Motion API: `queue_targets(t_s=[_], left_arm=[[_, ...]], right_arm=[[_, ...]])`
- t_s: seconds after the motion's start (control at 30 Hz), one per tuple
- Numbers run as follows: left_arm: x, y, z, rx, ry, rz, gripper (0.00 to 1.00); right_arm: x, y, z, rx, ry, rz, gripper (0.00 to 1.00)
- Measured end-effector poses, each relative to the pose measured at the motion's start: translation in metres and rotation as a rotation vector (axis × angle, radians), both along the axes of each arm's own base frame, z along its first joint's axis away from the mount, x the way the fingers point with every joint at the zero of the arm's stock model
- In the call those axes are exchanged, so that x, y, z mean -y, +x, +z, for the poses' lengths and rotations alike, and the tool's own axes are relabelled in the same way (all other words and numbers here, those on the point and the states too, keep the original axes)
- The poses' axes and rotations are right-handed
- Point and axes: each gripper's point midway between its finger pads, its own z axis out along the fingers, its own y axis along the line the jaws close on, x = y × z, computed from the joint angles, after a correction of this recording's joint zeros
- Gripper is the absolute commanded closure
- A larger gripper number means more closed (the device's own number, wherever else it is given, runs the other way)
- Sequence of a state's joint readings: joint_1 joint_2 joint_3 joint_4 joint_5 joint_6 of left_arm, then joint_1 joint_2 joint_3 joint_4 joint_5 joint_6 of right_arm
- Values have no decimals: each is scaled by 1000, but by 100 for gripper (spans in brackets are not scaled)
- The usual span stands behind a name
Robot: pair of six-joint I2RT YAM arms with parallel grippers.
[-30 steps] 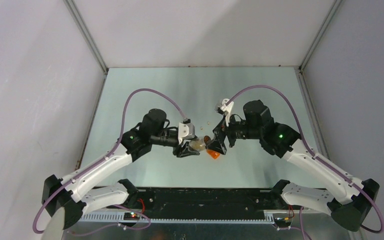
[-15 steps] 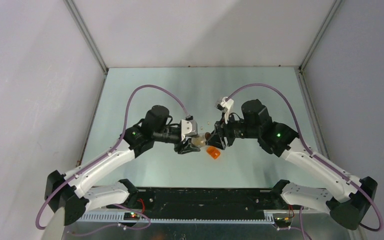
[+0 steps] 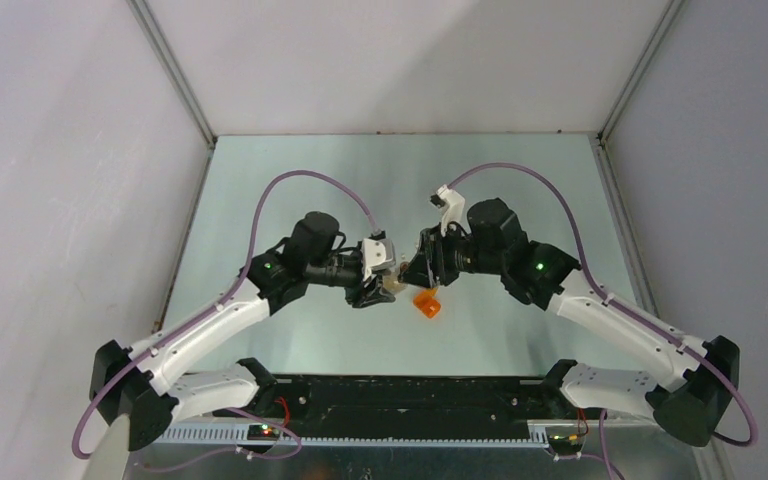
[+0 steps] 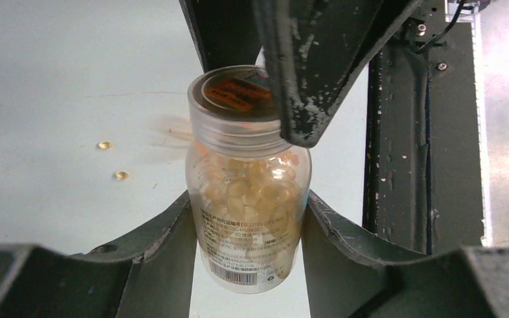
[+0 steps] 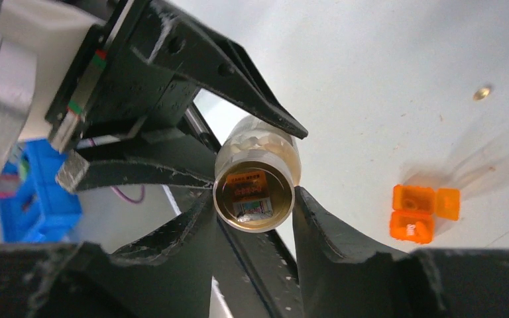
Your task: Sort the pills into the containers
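My left gripper is shut on the body of the pale see-through vial, which is full of tan pills and is held above the table. My right gripper meets it end-on, and its fingers are closed round the vial's cap. In the top view the two grippers meet at the vial. The orange box lies open on the table just right of it, and it also shows in the top view. Loose pills lie on the table, one more in the right wrist view.
The left gripper's fingers fill the upper left of the right wrist view. The dark rail at the table's near edge runs past the vial. Grey walls enclose the table on three sides.
My right gripper has closed on the vial's cap. My left gripper has moved slightly down and away with the vial.
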State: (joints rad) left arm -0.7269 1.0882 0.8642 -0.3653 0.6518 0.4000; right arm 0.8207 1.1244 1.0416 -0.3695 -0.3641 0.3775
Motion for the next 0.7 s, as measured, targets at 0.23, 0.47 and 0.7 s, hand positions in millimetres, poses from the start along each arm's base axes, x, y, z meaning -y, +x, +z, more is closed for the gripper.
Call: queue_targets(t_s=[0.23,0.47,0.7], left_arm=[[-3,7,0,30,2,42,100],[8,1,11,73,-44,-6,100],[11,4,21,106,-78,-5,100]], right_arm=[[-3,12,1,-212,72,-185,27],[0,21,7,-185,73,-233,20],[5,19,10,-94,24,-179,20]])
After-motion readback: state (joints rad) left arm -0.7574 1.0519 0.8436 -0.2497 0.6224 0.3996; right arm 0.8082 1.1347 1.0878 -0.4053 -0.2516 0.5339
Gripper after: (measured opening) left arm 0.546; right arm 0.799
